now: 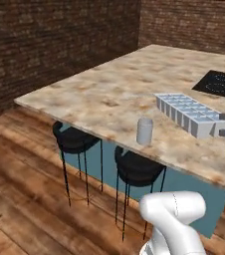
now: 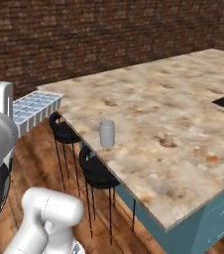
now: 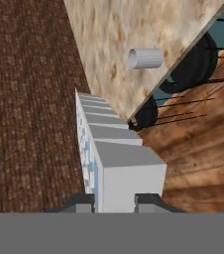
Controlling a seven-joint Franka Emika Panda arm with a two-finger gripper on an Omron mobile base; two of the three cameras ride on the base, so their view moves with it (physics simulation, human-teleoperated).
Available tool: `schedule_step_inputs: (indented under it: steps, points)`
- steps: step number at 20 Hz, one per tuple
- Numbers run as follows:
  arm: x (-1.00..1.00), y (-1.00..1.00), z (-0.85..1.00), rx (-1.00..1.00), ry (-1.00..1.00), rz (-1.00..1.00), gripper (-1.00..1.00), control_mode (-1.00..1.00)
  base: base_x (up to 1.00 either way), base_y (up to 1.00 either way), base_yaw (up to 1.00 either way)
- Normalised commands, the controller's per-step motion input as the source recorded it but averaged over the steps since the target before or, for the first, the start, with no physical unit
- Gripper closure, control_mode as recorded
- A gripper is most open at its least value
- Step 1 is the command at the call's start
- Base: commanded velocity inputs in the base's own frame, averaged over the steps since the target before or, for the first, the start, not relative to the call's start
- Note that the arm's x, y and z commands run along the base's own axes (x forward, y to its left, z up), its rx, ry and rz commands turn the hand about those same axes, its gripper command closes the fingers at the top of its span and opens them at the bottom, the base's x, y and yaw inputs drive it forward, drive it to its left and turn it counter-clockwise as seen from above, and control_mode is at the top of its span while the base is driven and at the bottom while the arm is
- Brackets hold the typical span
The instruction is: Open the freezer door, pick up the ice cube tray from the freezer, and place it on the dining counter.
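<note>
Gripper (image 3: 114, 198) clenched on near end of ice cube tray (image 3: 109, 149), tray extending straight ahead from fingertips.

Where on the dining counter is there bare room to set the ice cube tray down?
The dining counter is bare between the grey cup and the black cooktop, and along the far brick-wall side. The near edge by the cup, above the stools, is the only crowded part. The tool holds the ice cube tray shut.
</note>
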Motion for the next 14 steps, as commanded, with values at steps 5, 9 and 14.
schedule_step_inputs:
  steps: [5,9,14]
  points:
    - [0.00,0.00,0.00,0.00,0.00,0.00,1.00,1.00,0.28,0.50,-0.84]
    - [0.00,0.00,0.00,0.00,0.00,0.00,1.00,1.00,0.28,0.53,-0.83]
    - [0.00,0.00,0.00,0.00,0.00,0.00,1.00,1.00,0.00,0.99,-0.44]
